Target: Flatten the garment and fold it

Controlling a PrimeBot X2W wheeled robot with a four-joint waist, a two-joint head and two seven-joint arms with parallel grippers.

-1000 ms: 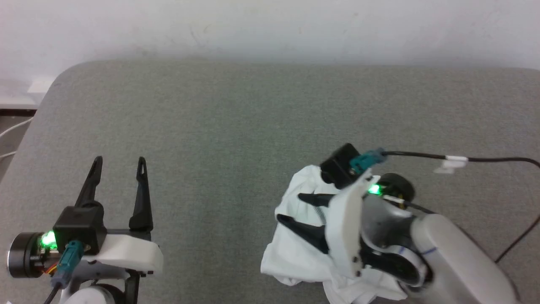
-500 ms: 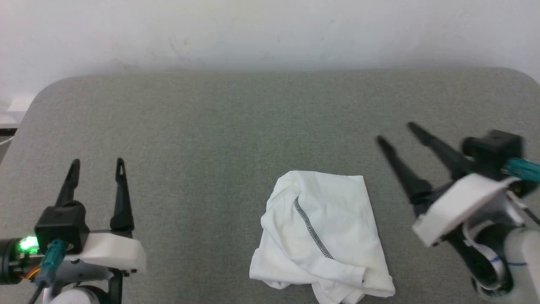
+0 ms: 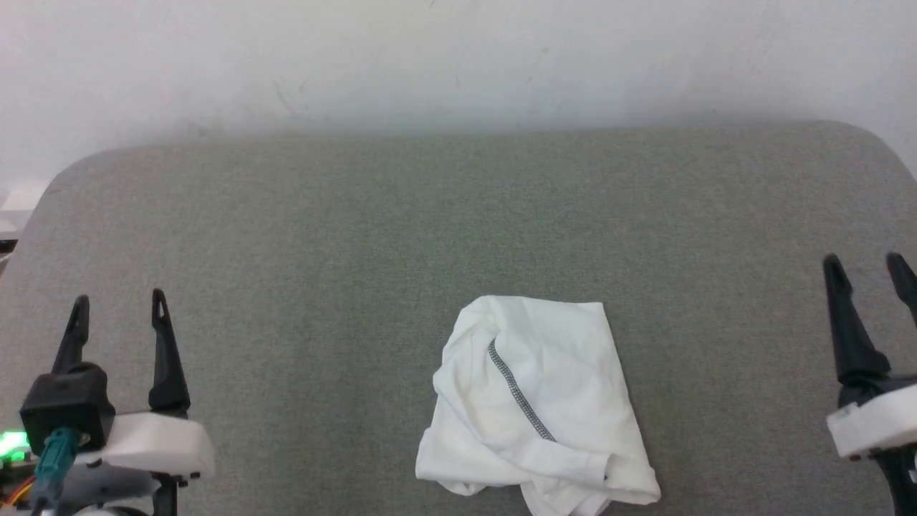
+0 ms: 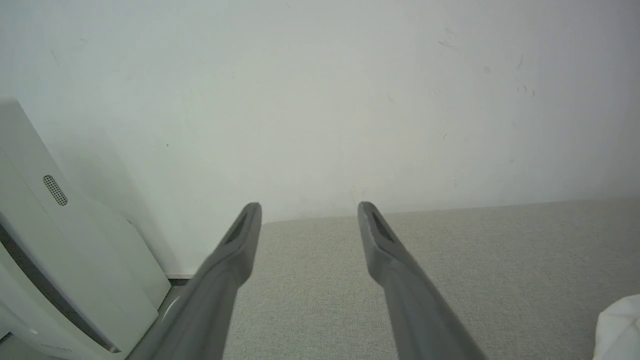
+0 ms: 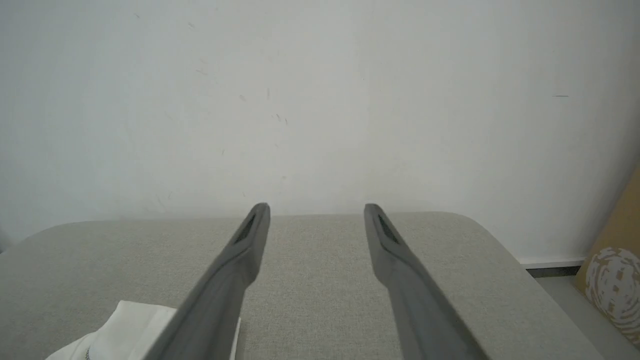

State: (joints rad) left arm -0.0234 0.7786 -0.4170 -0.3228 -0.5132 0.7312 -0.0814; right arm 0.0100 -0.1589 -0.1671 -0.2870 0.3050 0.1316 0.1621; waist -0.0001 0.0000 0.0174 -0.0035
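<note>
The garment is a white bundle with a grey stitched seam running across it, lying on the grey padded table near its front middle. A corner of the garment shows at the lower right of the left wrist view, and a piece of the garment lies low at the left in the right wrist view. My left gripper stands open at the lower left, well clear of the cloth. My right gripper stands open at the right edge, also apart from it. Both sets of fingers point toward the far wall with nothing between them.
A white wall runs behind the table. A white appliance stands off the table's left end. A brown cardboard panel leans beyond the table's right end. The table's corners are rounded.
My right gripper, which lay over the garment a second ago, has swung off to the right edge and let the cloth rest alone. The camera has also shifted, so the whole scene sits further left.
</note>
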